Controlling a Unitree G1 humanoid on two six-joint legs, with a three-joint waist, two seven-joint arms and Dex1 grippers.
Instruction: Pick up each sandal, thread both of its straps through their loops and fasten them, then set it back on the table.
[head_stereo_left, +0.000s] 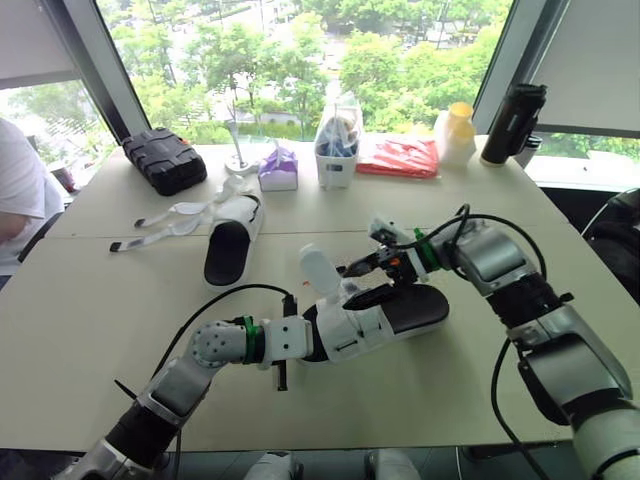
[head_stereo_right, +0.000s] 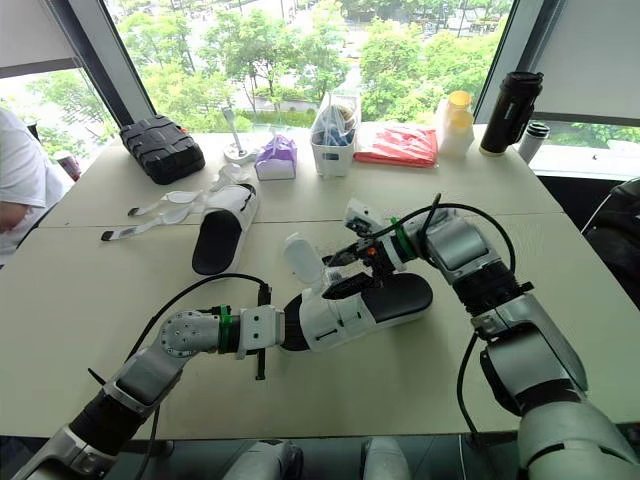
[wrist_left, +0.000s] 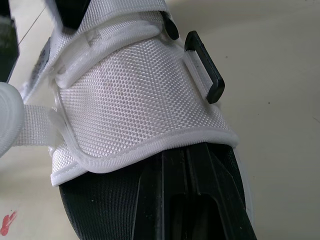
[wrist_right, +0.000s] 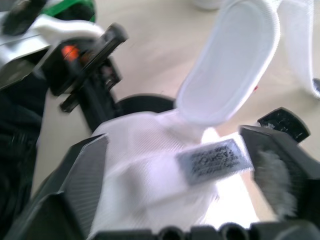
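Beige table bears white mesh-weave sandal.

Beige table by big windows, bright daylight.

Both head eyes look forward and down across the pale beige desk toward the tall glass windows, while each wrist camera peers close-up at the black-soled white mesh sandal all views share
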